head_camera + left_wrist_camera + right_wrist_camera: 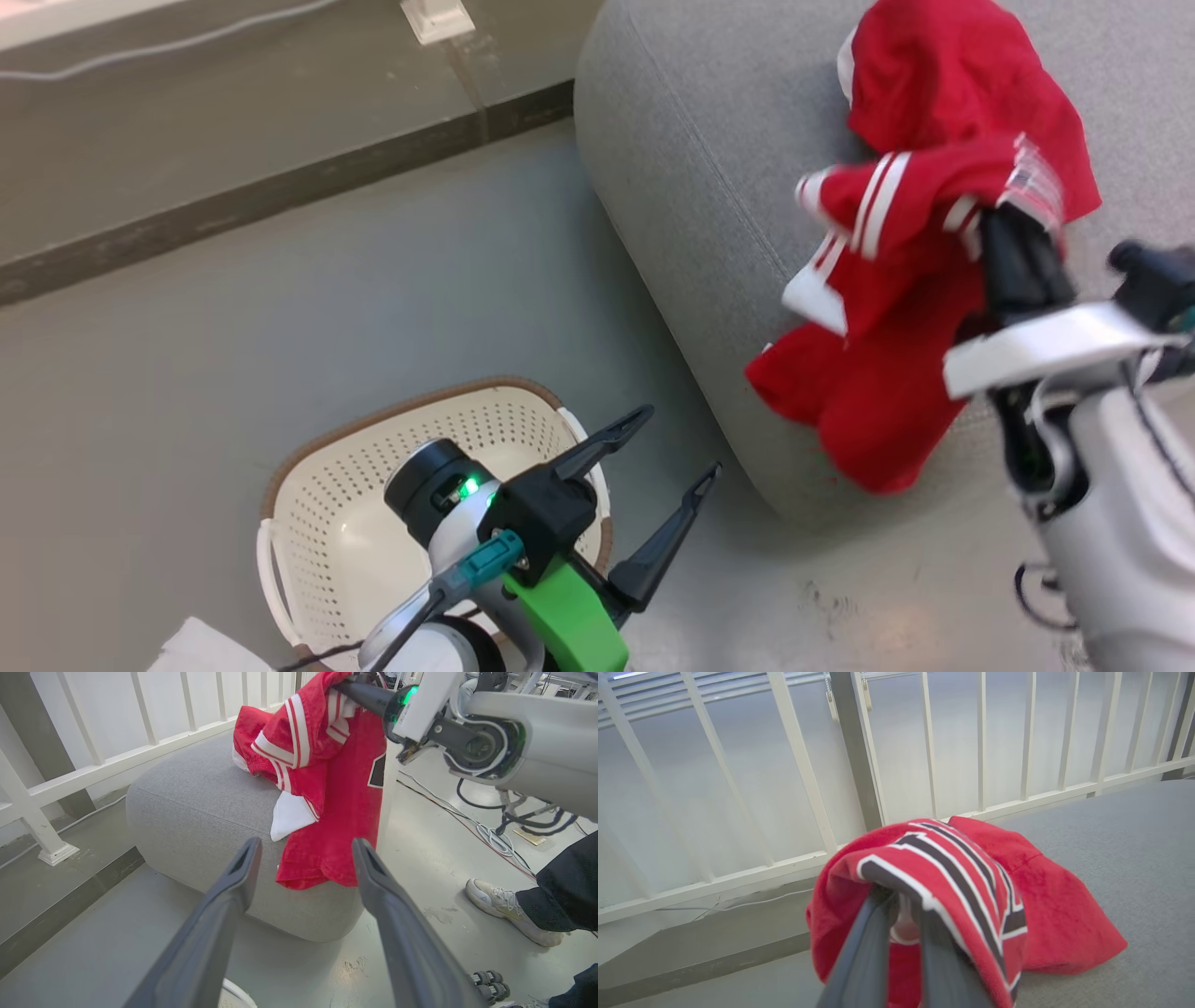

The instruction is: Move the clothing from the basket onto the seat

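Note:
A red jersey with white trim (878, 373) hangs from my right gripper (1004, 219), which is shut on its upper fold; the cloth drapes down the front edge of the grey seat (691, 140). The right wrist view has the gripper (901, 903) pinching striped red fabric (952, 868). Part of the same jersey (943, 75) lies crumpled on the seat behind it. The cream basket (355, 467) stands on the floor at lower left, its visible bottom bare and partly hidden by my left arm. My left gripper (680, 439) is open beside the basket, holding nothing, and points at the seat (196, 812).
A white railing (93, 765) with a dark floor strip runs behind the seat. A person's shoe (504, 905) and dark trouser leg stand on the floor right of the seat, near loose cables (490, 835). Grey floor lies between basket and seat.

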Tool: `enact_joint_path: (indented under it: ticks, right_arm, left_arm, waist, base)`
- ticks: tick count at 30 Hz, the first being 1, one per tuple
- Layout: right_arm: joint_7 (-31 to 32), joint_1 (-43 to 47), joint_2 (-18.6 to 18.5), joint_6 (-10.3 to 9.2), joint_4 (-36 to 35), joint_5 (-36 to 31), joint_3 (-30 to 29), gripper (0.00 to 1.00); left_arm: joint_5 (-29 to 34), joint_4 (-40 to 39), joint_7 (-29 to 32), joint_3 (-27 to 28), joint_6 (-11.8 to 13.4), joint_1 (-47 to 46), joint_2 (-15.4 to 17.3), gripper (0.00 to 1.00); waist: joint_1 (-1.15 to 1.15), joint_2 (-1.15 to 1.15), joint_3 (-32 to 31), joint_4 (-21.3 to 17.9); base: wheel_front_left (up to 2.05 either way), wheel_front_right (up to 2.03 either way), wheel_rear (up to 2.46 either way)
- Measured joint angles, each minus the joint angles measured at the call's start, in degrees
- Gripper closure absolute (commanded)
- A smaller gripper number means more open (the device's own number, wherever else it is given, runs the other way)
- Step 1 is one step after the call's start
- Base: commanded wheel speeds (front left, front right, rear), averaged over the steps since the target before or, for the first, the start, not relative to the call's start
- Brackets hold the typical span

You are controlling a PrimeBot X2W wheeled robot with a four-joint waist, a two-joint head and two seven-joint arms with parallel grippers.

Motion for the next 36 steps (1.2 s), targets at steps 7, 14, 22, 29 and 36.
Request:
enact_joint_path:
  ticks: [7, 14, 22, 29, 36]
  right_arm:
    - [-0.5, -9.9, -2.9, 0.08, -1.7, -0.1, -4.3, 1.00]
    - [-0.6, -21.1, -7.8, 0.08, -1.8, -0.6, -8.9, 1.00]
    - [-0.6, -31.1, -12.5, 0.07, 1.8, -0.6, -12.8, 1.00]
    - [-0.6, -34.4, -14.4, 0.05, 8.5, 0.0, -14.5, 1.00]
    - [0.3, -34.5, -14.2, 0.66, 16.6, 0.5, -13.5, 1.00]
  left_arm:
    - [0.2, -0.3, 0.8, -0.3, -0.1, -1.9, 0.2, 0.00]
    - [0.9, -1.3, 1.7, -0.9, -0.5, -4.4, 0.2, 0.00]
    - [1.5, -2.3, 3.5, -1.6, -0.8, -7.2, 0.2, 0.00]
    - [1.7, -3.6, 4.8, -2.2, -0.9, -9.6, 0.2, 0.00]
    - [1.9, -3.7, 5.0, -2.3, -1.1, -11.5, 1.0, 0.00]
  waist:
    - [0.00, 0.00, 3.0, -0.7]
    - [0.00, 0.00, 6.1, -0.4]
    - [0.00, 0.00, 10.1, 0.9]
    - [0.01, 0.00, 14.3, 2.7]
    - [0.01, 0.00, 18.4, 4.7]
  base:
    - [0.00, 0.00, 0.00]
    - [0.00, 0.00, 0.00]
    - [0.00, 0.00, 0.00]
    - [0.00, 0.00, 0.00]
    - [0.00, 0.00, 0.00]
